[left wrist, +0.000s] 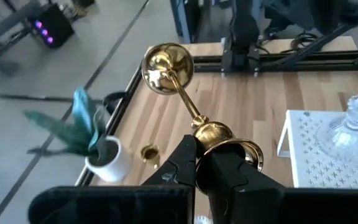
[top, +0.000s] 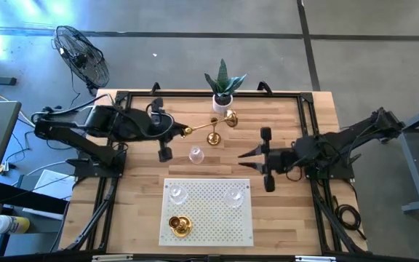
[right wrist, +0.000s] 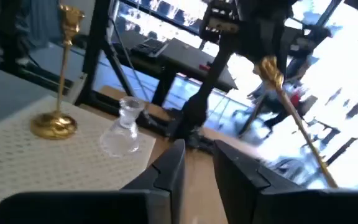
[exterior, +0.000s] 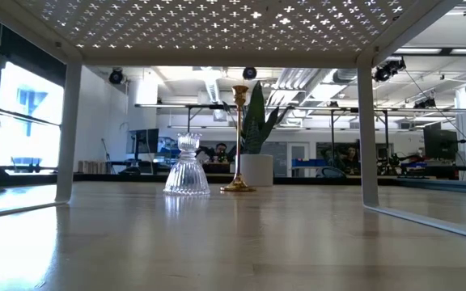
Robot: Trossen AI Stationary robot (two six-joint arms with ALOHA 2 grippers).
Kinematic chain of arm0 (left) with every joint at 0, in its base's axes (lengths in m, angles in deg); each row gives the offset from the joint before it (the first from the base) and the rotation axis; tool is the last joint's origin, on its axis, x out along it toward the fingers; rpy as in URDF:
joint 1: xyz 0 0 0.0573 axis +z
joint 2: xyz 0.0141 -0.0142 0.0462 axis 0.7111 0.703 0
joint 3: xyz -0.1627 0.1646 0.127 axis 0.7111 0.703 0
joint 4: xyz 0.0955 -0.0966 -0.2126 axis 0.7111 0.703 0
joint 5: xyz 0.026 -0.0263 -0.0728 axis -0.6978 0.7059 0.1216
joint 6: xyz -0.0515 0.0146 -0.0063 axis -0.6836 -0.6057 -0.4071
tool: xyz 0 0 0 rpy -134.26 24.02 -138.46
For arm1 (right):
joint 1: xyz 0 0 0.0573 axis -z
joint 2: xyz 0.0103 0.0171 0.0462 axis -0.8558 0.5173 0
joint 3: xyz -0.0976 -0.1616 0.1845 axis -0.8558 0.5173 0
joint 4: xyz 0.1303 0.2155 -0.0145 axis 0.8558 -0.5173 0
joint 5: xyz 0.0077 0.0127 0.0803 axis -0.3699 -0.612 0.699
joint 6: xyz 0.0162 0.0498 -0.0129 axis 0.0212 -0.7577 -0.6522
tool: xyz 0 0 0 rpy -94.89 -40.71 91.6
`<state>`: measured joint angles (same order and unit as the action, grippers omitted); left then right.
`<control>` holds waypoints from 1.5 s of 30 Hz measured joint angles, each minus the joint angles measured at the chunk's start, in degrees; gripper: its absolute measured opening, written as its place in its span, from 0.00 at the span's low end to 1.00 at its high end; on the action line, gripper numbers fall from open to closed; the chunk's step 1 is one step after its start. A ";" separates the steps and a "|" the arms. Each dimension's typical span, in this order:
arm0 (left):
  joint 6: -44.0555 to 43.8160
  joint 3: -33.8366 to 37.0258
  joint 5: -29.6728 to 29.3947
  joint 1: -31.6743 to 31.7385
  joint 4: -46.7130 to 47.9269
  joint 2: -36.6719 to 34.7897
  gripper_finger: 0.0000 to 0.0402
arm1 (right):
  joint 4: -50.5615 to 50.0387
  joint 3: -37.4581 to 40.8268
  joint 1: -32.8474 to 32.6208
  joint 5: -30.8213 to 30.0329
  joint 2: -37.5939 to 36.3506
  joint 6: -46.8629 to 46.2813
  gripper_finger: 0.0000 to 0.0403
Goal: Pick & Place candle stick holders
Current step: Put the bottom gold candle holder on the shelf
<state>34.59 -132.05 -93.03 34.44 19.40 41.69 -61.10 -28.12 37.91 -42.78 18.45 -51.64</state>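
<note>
My left gripper point(top: 182, 132) is shut on a gold candle stick holder point(top: 202, 132) and holds it above the table's middle. A second gold holder point(top: 230, 116) stands on its base beside the plant. A clear glass holder point(top: 196, 154) stands on the wood near it. The white mat point(top: 209, 218) carries two glass holders point(top: 176, 193) point(top: 233, 195) and one upright gold holder point(top: 180, 225). My right gripper point(top: 244, 154) hovers right of the loose glass holder. It points toward the table's left, and its fingers point(right wrist: 169, 168) stand slightly apart with nothing between them. My left gripper pinches the gold holder's cup end point(left wrist: 215, 133) between its two fingers point(left wrist: 180, 163). The fingers come from the table's left, slanting a little down, roughly in line with the stem. The holder is lifted clear, lying nearly level, with its flared base point(left wrist: 166, 67) pointing away from the gripper.
A white pot with a green plant point(top: 224, 91) stands at the table's far edge. A black frame point(top: 308, 109) runs round the tabletop. The mat stands on legs point(exterior: 368, 129) at the near middle. A fan point(top: 82, 54) stands on the floor beyond the left arm.
</note>
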 joint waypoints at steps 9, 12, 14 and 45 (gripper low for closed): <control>7.75 -0.02 2.74 -0.16 -5.91 3.39 0.01 | 7.95 0.09 -5.16 -19.71 8.44 18.03 0.37; 7.84 -0.02 0.94 -0.13 -5.78 3.98 0.01 | 13.43 0.06 -6.46 -25.99 10.62 22.73 0.43; 7.83 0.04 0.91 -0.10 -5.18 4.17 0.01 | 16.11 0.00 -7.26 -29.67 11.77 26.98 0.46; 7.81 0.02 1.31 -4.16 -11.58 9.03 0.01 | 30.84 0.00 -1.54 -36.88 18.60 42.53 0.47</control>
<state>42.39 -132.03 -91.72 30.28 7.82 50.72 -30.26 -28.12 36.37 -79.66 37.05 -9.10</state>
